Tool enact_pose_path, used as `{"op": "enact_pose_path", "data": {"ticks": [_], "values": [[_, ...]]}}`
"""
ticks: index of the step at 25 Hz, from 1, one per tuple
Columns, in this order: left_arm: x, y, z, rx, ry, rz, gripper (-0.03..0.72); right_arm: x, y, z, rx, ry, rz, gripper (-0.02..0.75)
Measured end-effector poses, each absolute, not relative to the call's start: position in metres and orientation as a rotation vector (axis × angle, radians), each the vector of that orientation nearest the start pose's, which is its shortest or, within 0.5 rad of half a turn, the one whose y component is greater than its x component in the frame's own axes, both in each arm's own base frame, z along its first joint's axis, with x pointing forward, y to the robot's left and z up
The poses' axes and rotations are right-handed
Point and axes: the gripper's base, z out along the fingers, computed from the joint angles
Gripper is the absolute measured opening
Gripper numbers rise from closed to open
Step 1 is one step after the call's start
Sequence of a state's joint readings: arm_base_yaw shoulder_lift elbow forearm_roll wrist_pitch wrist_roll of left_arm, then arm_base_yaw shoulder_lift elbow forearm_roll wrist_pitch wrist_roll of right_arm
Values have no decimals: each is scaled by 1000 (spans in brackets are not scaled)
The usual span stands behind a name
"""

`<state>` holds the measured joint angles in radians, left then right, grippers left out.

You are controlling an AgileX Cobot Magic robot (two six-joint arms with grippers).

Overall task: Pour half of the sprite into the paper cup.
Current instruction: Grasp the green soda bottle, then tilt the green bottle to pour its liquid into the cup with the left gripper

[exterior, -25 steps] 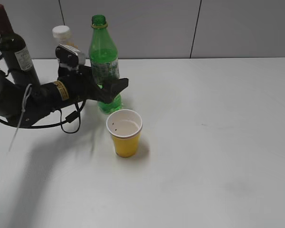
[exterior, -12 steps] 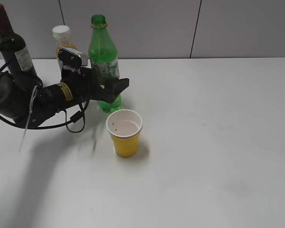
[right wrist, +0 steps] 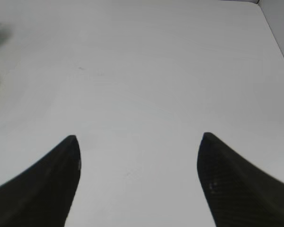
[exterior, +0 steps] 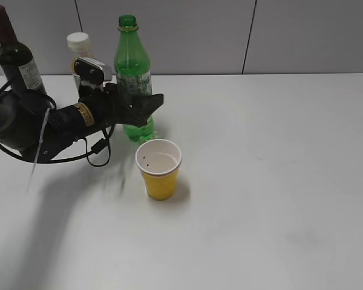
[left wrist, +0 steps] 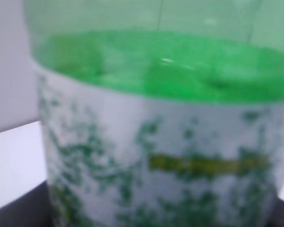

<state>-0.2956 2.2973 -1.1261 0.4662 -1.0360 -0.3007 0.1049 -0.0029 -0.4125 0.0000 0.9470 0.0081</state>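
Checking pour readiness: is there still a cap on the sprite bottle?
No, the sprite has an open neck with no cap; only a yellow ring sits below its mouth.

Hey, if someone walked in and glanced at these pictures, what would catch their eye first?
Probably the tall green sprite bottle near the table's back edge, cap off, with the left gripper closing around its label. Just in front stands the yellow paper cup, apparently empty. Behind the arm, at far left, are a dark wine bottle and a white-capped bottle.

The sprite is blurred between the jaws and cut off by every edge but the left one in the left wrist view.
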Motion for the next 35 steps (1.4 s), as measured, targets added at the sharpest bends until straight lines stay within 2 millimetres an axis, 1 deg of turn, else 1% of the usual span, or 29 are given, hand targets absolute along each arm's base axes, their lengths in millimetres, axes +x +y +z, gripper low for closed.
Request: {"op": "enact_pose_path", "data": {"ticks": [2,3,8,12,17,20,23,28,35], "values": [[408,-161,88,504,1620,-590,452,9,1,262,-98,2014,72,574],[408,-161,88,503,1618,-590,439,9,1,262,-98,2014,72,574],[408,-160,88,493,1619,-589,439,9,1,262,-98,2014,72,573],[408,-157,88,446,1631,-579,439,9,1,262,-98,2014,72,573],[400,-152,92,416,1659,-566,439,9,1,262,-98,2014,72,573],[391,-148,94,409,1690,-559,439,9,1,262,-98,2014,72,573],[383,-145,103,425,1691,-530,438,9,1,262,-98,2014,72,573],[368,-135,128,430,1651,-452,438,9,1,262,-98,2014,72,573],[336,-117,150,424,1642,-339,438,9,1,262,-98,2014,72,573]]}}
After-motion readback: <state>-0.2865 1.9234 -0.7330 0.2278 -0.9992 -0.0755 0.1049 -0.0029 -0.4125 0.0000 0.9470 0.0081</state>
